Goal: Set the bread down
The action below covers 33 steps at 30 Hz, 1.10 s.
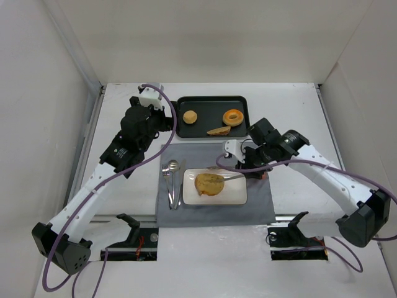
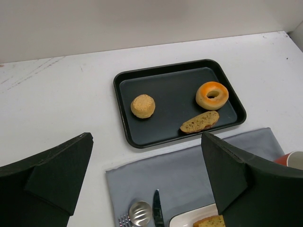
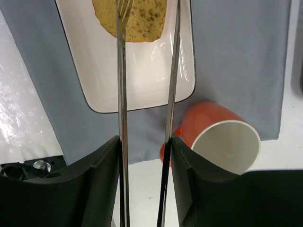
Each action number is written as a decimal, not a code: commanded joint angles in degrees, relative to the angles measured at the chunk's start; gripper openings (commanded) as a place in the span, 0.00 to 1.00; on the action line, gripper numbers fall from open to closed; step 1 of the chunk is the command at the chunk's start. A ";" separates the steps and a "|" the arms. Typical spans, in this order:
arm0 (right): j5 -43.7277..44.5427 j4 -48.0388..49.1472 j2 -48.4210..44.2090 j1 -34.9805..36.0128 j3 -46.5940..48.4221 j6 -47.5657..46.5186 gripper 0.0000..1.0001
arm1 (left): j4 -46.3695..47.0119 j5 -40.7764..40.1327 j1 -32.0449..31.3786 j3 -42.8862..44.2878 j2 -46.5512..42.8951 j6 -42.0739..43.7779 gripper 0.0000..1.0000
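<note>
The larger bread slice (image 1: 209,184) lies on the white plate (image 1: 232,196) and also shows in the right wrist view (image 3: 130,19) and the left wrist view (image 2: 210,221). The narrower half-slice (image 1: 218,131) lies in the black tray (image 1: 208,104), near its front edge (image 2: 200,121). My right gripper (image 1: 247,158) (image 3: 144,142) is part open around metal tongs (image 3: 120,85). Their two arms stand apart, and their tips reach over the slice on the plate. My left gripper (image 1: 162,124) (image 2: 147,142) is open and empty above the table, by the tray's left end.
A round bun (image 2: 142,105) and a glazed donut (image 2: 211,95) share the tray (image 2: 175,90). A spoon (image 1: 172,166), a fork and a knife (image 2: 157,208) lie on the grey mat (image 2: 180,175) left of the plate. A red mug (image 3: 222,137) stands beside the plate's right end.
</note>
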 commanded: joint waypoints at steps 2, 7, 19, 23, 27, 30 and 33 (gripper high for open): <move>-2.01 1.21 -3.68 0.21 5.59 0.49 0.50 | 3.17 -0.77 0.00 0.30 -1.06 0.56 0.97; -2.01 1.73 -6.40 0.21 10.26 2.68 0.50 | 3.17 -0.77 0.00 0.30 -1.06 0.56 0.97; 16.88 16.49 -1.41 -7.42 9.38 -3.02 0.45 | 3.17 -0.25 0.00 0.30 -1.06 0.56 0.97; 18.20 17.20 2.02 -10.68 11.48 -7.76 0.44 | 3.17 -0.25 0.00 0.30 -1.58 0.56 0.97; 18.82 17.20 4.74 -12.45 12.80 -12.16 0.42 | 3.17 -0.25 0.00 0.30 -1.58 0.56 0.97; 18.30 15.71 6.33 -13.15 14.04 -13.75 0.42 | 3.17 -0.25 0.00 0.30 -2.11 0.56 0.97; 18.29 15.01 6.86 -13.15 14.65 -14.98 0.42 | 3.17 -0.25 0.00 0.30 -2.11 0.56 0.97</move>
